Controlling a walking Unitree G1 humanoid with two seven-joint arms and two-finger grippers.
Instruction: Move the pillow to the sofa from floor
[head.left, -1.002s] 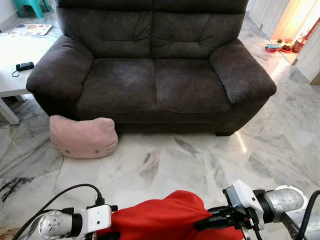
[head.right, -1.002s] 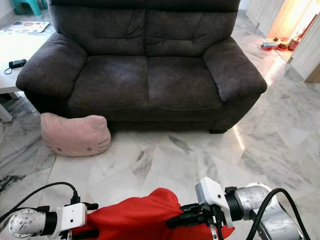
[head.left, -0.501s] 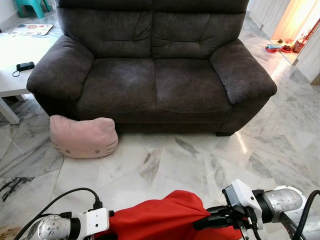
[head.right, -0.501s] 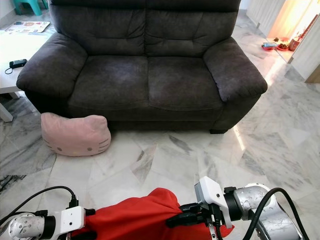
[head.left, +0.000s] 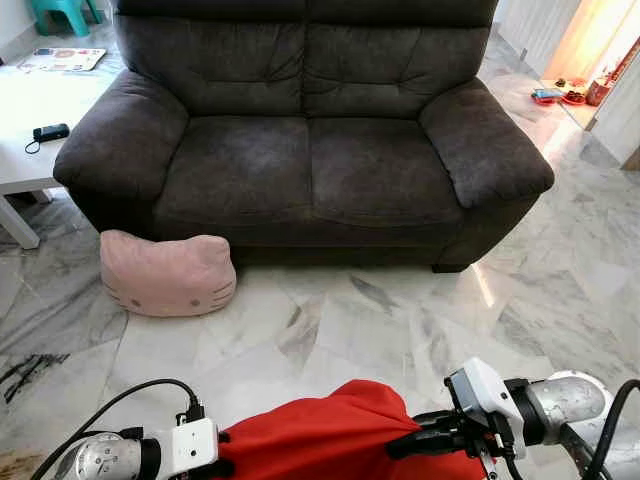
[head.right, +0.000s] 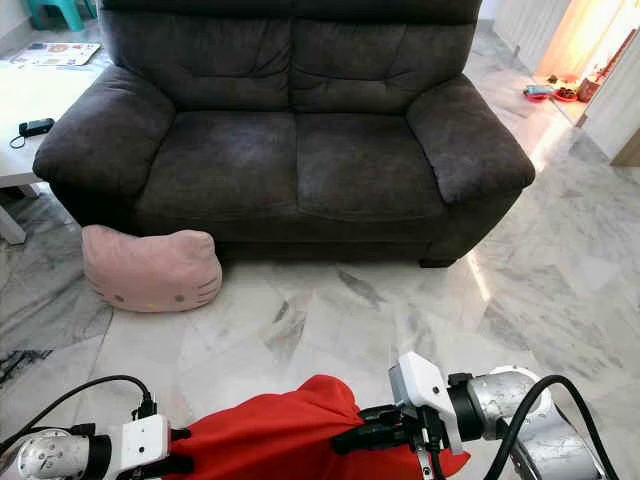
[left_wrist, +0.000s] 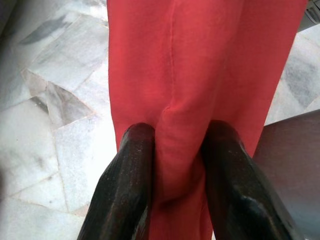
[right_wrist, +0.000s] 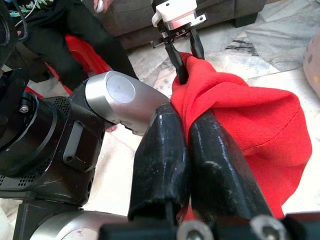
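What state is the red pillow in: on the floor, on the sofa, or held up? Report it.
Held up. The left gripper and right gripper each pinch the red pillow, off the marble floor, short of the sofa.

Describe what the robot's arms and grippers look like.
Both arms are rounded silver metal with black joints. Each wrist carries a boxy white module. The left gripper and right gripper each have two long, thick, glossy black fingers. Black cables loop from both forearms.

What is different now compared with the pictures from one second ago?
The left pincer has hardly moved, and its side of the red pillow is about where it was. The right pincer has hardly moved. Both stay shut on the red cloth. The sofa and the pink pillow on the floor lie as before.
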